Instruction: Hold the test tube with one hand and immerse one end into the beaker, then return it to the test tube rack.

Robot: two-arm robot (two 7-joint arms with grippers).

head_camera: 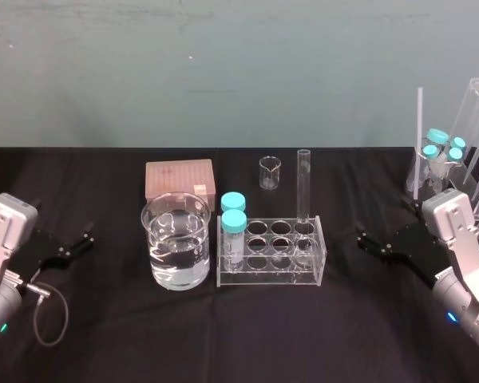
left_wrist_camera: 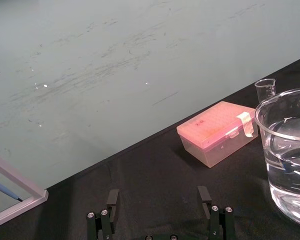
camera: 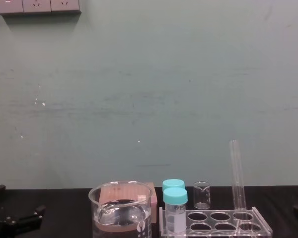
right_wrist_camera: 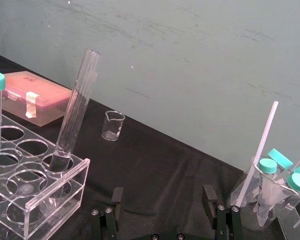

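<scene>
The test tube (head_camera: 304,187) stands upright in the back right hole of the test tube rack (head_camera: 263,278), near the middle of the black table. In the right wrist view the test tube (right_wrist_camera: 75,115) only looks slanted in the rack (right_wrist_camera: 60,187). Just left of the rack stands the beaker (head_camera: 176,239), about half full of clear liquid. My right gripper (head_camera: 361,241) hovers open to the right of the rack, its fingers (right_wrist_camera: 117,197) wide apart and empty. My left gripper (head_camera: 86,239) rests open at the far left, away from the beaker (left_wrist_camera: 287,150).
Two teal-capped vials (head_camera: 234,227) stand in the rack's left holes. A pink tip box (head_camera: 180,179) and a tiny beaker (head_camera: 270,172) sit behind. A flask with capped vials and a white rod (right_wrist_camera: 270,185) stands at the far right, close to my right arm.
</scene>
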